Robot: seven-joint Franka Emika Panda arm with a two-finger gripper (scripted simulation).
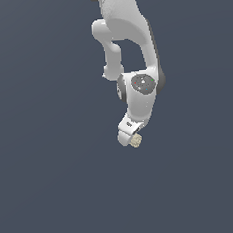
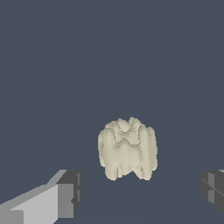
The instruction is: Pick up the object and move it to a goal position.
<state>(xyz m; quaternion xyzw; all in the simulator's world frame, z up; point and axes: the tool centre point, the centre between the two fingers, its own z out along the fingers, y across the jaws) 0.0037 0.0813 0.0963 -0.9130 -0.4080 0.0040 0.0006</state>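
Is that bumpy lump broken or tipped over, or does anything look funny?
Nothing stands out. The beige lump looks whole; its ridges seem to be its normal shape. It sits between the open claw fingers, with a gap on both sides.

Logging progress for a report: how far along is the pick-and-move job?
Done: the tool is brought over the beige lump. In hand: lining up, fingers open wide on both sides, not touching it. Left: closing, lifting, and carrying it to the goal, which isn't visible.
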